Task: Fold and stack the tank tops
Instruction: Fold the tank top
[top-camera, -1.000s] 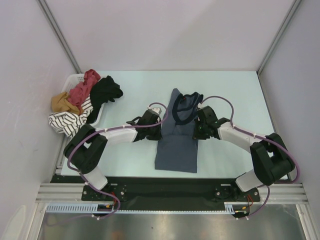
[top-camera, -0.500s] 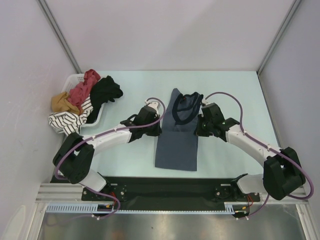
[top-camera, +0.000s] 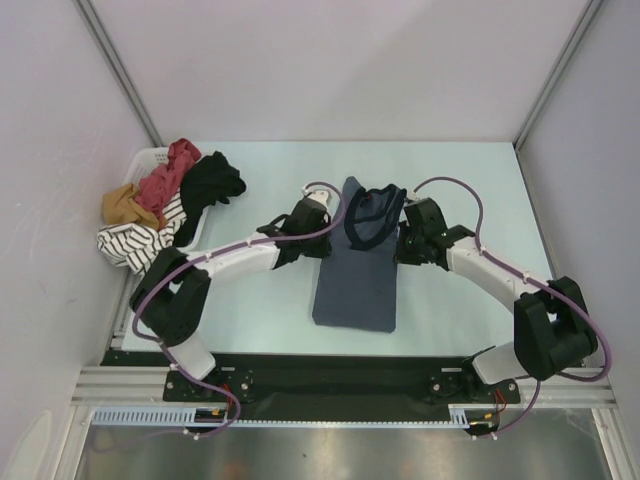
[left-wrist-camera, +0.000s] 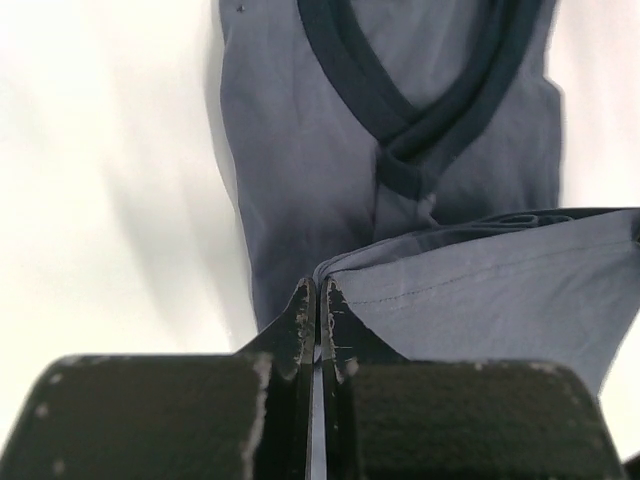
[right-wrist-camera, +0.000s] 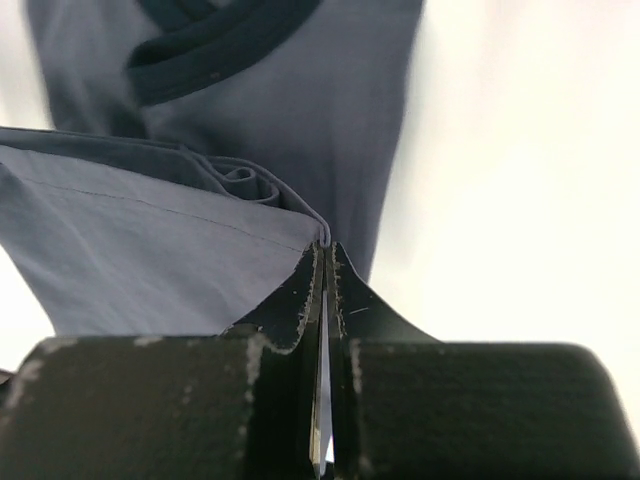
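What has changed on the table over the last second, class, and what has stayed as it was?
The left pincer and right pincer, both shut on the blue top, carried its hem away from the bases, towards the neckline. Nothing was let go. The clothes pile stayed put.

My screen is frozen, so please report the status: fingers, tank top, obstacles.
Left fingers shut on blue-grey tank top hem corner. Right fingers shut on opposite corner. Clothes pile far left, not in the path.
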